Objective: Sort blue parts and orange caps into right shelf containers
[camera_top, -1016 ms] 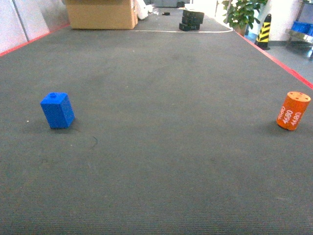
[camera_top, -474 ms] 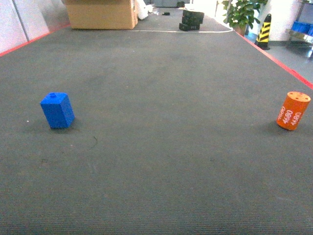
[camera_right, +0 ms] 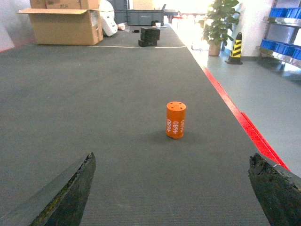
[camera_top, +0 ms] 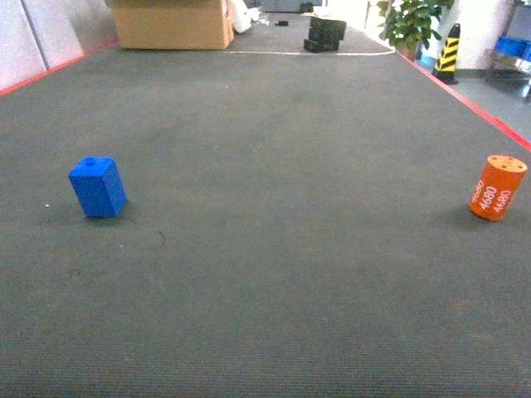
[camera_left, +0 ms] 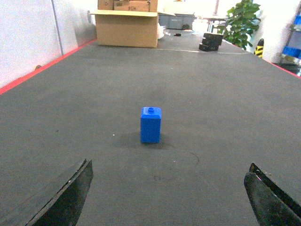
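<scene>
The left gripper (camera_left: 169, 197) hangs wide open and empty well above the dark carpet (camera_top: 274, 166), its two black fingers (camera_left: 70, 197) at the lower corners of the wrist view; ahead, centred between them but well apart, a blue block (camera_left: 151, 125) stands upright, stud on top; the right gripper (camera_right: 174, 193) is likewise spread and empty, facing an upright orange cap (camera_right: 176, 120) lettered "4680"; from the head camera the block sits far left, the cap far right near the red floor line (camera_top: 473, 99); a cardboard box (camera_top: 172, 23), potted plant (camera_top: 411, 21) and shelf (camera_right: 282, 52) with blue bins (camera_right: 275, 46) lie beyond.
</scene>
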`<state>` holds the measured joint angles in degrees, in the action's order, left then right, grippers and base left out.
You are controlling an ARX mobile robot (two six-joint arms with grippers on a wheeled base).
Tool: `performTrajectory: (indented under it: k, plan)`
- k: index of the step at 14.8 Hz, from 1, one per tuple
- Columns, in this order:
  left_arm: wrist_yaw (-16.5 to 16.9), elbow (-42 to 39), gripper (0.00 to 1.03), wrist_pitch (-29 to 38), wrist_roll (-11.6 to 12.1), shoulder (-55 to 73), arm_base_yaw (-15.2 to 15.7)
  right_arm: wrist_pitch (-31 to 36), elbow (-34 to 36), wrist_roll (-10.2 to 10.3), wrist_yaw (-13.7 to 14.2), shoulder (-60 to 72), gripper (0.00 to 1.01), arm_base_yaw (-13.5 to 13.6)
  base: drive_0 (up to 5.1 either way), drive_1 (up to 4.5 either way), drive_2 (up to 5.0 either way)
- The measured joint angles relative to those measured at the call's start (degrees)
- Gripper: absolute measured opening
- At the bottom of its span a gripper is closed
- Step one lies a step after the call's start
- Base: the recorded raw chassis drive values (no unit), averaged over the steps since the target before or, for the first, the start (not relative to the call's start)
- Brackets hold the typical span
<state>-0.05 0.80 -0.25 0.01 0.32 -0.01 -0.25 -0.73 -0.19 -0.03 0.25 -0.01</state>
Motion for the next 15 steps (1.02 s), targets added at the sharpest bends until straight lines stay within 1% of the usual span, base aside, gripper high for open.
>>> performTrajectory:
  k: [15]
  plan:
    - [0.0, 0.0, 0.98, 0.0, 0.0, 0.0, 0.0, 0.0, 0.0, 0.0, 0.0, 0.0, 0.98, 0.0, 0.0, 0.0, 0.0]
